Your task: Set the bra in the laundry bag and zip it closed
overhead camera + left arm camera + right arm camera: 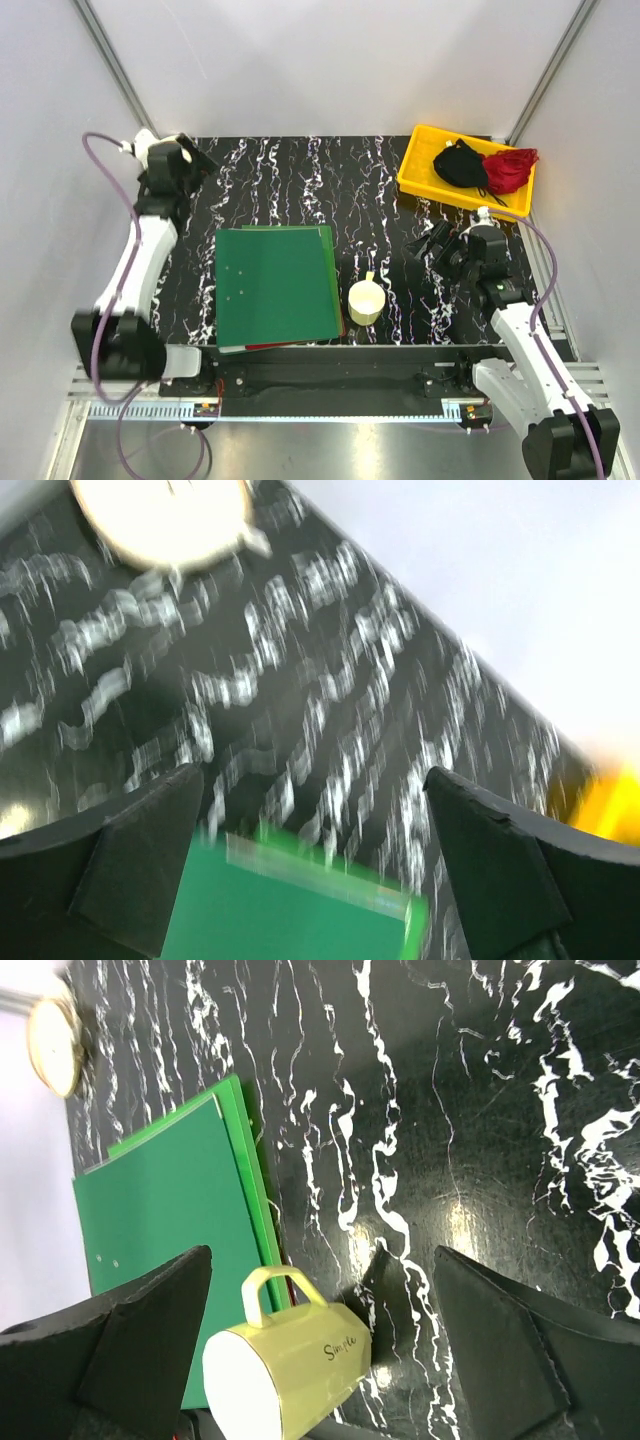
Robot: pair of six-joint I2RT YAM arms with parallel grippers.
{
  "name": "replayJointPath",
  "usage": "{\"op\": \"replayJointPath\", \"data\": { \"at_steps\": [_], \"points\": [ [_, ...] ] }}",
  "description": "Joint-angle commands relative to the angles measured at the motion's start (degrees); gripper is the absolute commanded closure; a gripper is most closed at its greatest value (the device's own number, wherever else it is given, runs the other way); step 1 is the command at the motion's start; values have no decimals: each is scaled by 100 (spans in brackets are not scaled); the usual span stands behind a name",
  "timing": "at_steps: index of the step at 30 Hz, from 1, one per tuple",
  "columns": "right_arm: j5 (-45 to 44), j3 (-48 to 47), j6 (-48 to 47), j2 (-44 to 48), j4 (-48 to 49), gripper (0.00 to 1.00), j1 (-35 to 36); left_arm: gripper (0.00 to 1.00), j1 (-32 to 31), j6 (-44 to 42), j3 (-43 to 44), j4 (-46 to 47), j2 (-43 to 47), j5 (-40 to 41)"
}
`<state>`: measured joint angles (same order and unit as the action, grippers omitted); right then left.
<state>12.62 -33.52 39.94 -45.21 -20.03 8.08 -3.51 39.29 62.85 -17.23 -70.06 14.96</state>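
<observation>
- Near edge, left of centre: a stack of green folders (278, 285) lies flat on the black, white-veined table (300, 180). A red edge shows under its near side.
- Just right of the folders: a cream cup (366, 300) with a handle. The right wrist view shows lettering on its side. It sits close to the stack's right edge; contact cannot be determined.
- Right gripper (438, 245): it hangs above bare table to the right of the cup and apart from it. Its fingers (150, 1330) are spread wide with nothing between them, so it is released.
- Left gripper (180, 160): it is positioned over the far left corner of the table. The left wrist view is blurred but shows the fingers (140, 870) spread wide and empty, so it is released.
- Laundry bag (52, 1045): a round cream-white shape at the far left corner, beyond the folders. It also appears at the top of the left wrist view, near the left gripper. The state of its zip cannot be read.
- Far right corner: a yellow tray (410, 165). The bra (460, 163) lies inside it as a black bundle. It touches a red garment (510, 168) on its right, which reaches the tray's right rim.
- The bra and the laundry bag occupy opposite far corners, well apart. The bra is not in the bag.
</observation>
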Motion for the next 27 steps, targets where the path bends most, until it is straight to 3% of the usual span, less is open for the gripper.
{"op": "replayJointPath", "data": {
  "at_steps": [1,6,11,19,27],
  "points": [
    [381,-296,-277,-216,122,0,-25,2,535,-220,1245,159,-1735,-152],
    [496,-383,-320,-234,280,0,-25,3,930,-106,2687,159,-3755,234],
    [461,-454,-574,-93,298,0,-34,8,1580,261,3743,159,-5181,-151],
    [381,-533,-874,100,289,0,-34,18,2292,1729,3726,1044,-6045,-924],
    [504,-480,-839,48,316,0,-34,22,2346,2337,3998,1662,-6651,-1161]
  ]
}}
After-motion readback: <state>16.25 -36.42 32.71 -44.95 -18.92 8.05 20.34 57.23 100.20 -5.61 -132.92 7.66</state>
